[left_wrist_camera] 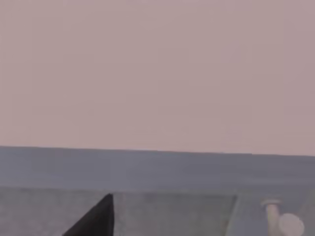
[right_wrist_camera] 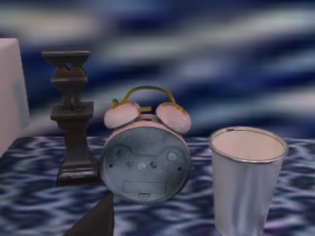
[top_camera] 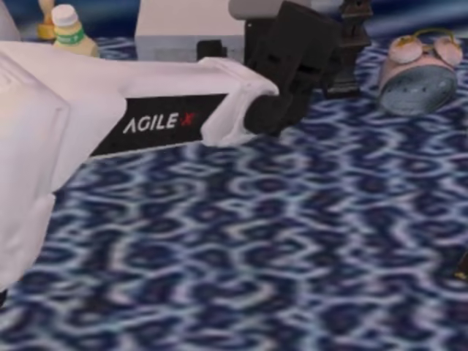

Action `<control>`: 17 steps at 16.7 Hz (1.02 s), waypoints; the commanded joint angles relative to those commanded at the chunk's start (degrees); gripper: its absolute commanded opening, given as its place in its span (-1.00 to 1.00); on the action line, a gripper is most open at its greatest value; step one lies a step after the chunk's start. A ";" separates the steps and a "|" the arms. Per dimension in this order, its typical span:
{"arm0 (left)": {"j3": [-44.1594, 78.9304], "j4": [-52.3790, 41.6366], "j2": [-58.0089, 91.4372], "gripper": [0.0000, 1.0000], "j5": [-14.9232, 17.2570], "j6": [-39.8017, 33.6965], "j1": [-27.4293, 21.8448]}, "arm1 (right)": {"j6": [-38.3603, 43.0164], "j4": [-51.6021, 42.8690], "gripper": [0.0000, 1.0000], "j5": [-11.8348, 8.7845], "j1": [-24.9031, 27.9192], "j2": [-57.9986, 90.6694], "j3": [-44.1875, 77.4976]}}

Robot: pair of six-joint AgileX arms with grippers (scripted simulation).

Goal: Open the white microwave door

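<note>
The white microwave (top_camera: 189, 17) stands at the back of the table, cut off by the top view's upper edge. My left arm reaches across from the left, and its black gripper (top_camera: 292, 69) is right up against the microwave's front, towards its right side. In the left wrist view the microwave's pale top (left_wrist_camera: 157, 73) fills most of the picture. Below it show the door (left_wrist_camera: 172, 216) with its grey mesh window and one round knob (left_wrist_camera: 289, 224). Whether the door is ajar does not show. A dark part of my right gripper (right_wrist_camera: 97, 222) hangs low over the table at the right.
A pink alarm clock (top_camera: 420, 69) and a dark candlestick-like stand (top_camera: 349, 44) sit right of the microwave. A silver cup (right_wrist_camera: 248, 182) stands beside the clock. At the back left is a bottle (top_camera: 69, 29) with a white cap. The blue patterned cloth (top_camera: 292, 241) covers the table.
</note>
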 joint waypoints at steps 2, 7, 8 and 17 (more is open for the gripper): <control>3.21 1.03 3.57 1.00 1.53 1.18 1.74 | 0.00 0.00 1.00 0.00 0.00 0.00 0.00; 4.79 1.55 5.22 1.00 2.32 1.79 2.65 | 0.00 0.00 1.00 0.00 0.00 0.00 0.00; 4.79 1.55 5.22 0.85 2.32 1.79 2.65 | 0.00 0.00 1.00 0.00 0.00 0.00 0.00; 4.79 1.55 5.22 -0.51 2.32 1.79 2.65 | 0.00 0.00 1.00 0.00 0.00 0.00 0.00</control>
